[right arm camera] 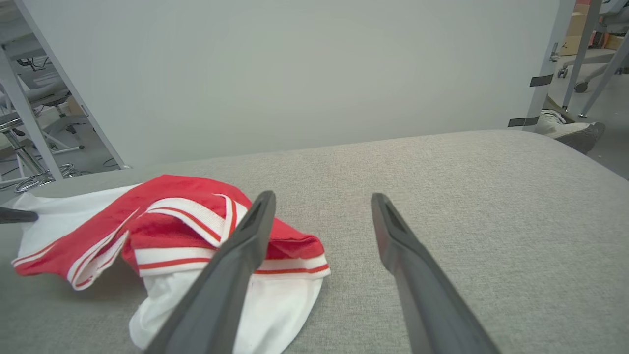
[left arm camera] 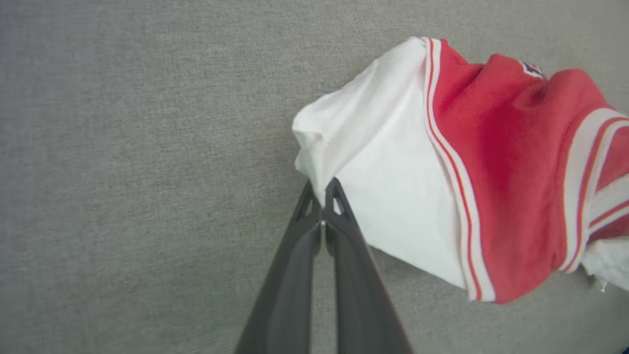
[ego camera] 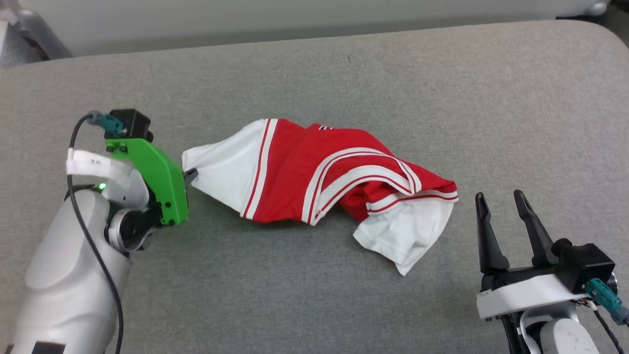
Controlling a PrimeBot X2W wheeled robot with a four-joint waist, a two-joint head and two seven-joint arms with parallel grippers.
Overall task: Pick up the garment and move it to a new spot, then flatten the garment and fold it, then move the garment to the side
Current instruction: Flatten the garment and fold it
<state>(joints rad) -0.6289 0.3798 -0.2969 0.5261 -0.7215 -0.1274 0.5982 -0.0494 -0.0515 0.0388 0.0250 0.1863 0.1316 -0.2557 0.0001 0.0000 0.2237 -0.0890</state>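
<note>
Left gripper (left arm camera: 323, 204) closed on garment (left arm camera: 491, 162) white sleeve edge, clear in left wrist view; green mount (ego camera: 157, 172) covers those fingers in head view. Right gripper (ego camera: 500, 199) spread, empty, garment near, left of its fingers.

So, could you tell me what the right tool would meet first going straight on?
Likely free: the right tool points across grey fabric cushion toward a pale wall panel; the red-and-white jersey shirt lies leftward.
</note>
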